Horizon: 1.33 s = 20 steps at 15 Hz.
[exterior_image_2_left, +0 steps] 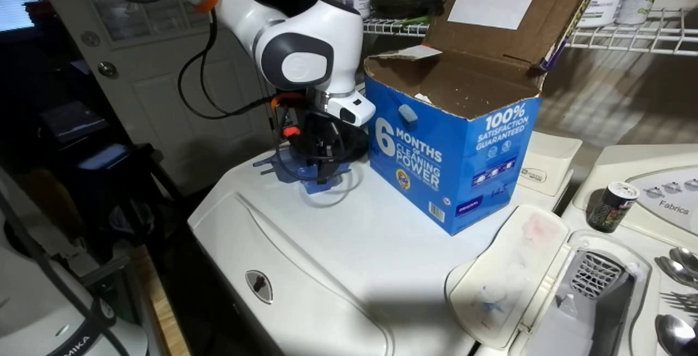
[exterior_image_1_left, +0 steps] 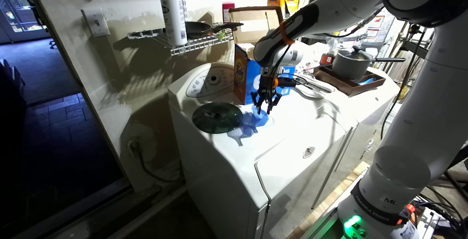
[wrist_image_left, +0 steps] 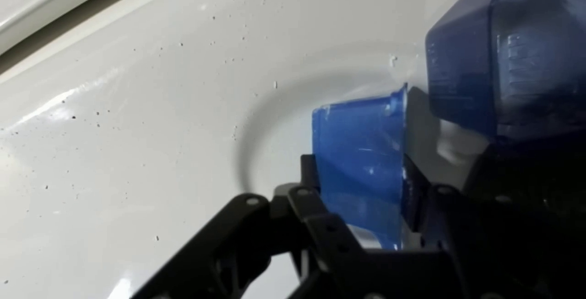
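My gripper (wrist_image_left: 361, 184) has a finger against each side of a small blue cup (wrist_image_left: 359, 152), with the fingers partly closed. In both exterior views the gripper (exterior_image_1_left: 264, 111) (exterior_image_2_left: 324, 173) points down at the white machine top (exterior_image_2_left: 376, 236). I cannot tell whether the cup touches the surface. Larger translucent blue scoops (wrist_image_left: 535, 61) lie close beside the cup; they also show in an exterior view (exterior_image_1_left: 248, 123). A dark green disc (exterior_image_1_left: 215, 117) lies beyond them. A blue and orange Tide box (exterior_image_2_left: 425, 154) with its lid up stands beside the gripper.
A wire shelf (exterior_image_1_left: 204, 43) holds a white bottle (exterior_image_1_left: 172, 15) and a dark pan (exterior_image_1_left: 197, 29). A pot (exterior_image_1_left: 351, 63) sits in a brown tray (exterior_image_1_left: 347, 85). An opened cream container (exterior_image_2_left: 507, 279), a can (exterior_image_2_left: 613, 206) and spoons (exterior_image_2_left: 676, 334) are also there.
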{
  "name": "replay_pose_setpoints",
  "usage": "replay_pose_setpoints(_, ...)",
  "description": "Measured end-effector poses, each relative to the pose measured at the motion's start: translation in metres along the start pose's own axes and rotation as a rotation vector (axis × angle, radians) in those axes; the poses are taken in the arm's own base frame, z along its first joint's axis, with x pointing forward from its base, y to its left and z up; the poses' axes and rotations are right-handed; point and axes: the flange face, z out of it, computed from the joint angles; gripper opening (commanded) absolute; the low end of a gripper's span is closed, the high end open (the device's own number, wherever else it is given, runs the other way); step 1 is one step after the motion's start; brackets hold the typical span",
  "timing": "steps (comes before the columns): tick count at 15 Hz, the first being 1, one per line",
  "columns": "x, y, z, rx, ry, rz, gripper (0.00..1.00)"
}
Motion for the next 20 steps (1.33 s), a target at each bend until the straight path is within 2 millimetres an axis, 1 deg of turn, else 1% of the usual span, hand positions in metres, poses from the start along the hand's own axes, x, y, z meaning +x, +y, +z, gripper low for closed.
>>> replay_pose_setpoints(2,0.000,0.000,0.000,0.000,0.001,0.001,0.36)
replay_pose_setpoints(3,0.000,0.000,-0.001,0.001,0.001,0.003,0.35)
replay_pose_setpoints(5,0.000,0.001,-0.001,0.001,0.003,0.005,0.30)
replay_pose_setpoints(6,0.000,0.001,-0.002,0.002,0.003,0.006,0.30)
replay_pose_setpoints(7,0.000,0.002,-0.002,0.002,0.004,0.007,0.28)
replay_pose_setpoints(8,0.000,0.002,-0.003,0.002,0.005,0.009,0.29)
replay_pose_setpoints(13,-0.001,0.005,-0.006,0.006,0.015,0.016,0.28)
replay_pose_setpoints(17,-0.003,0.009,-0.008,0.013,0.041,0.023,0.24)
replay_pose_setpoints(18,-0.005,0.011,-0.007,0.015,0.049,0.025,0.51)
replay_pose_setpoints(20,-0.008,0.015,-0.006,0.018,0.062,0.030,0.51)
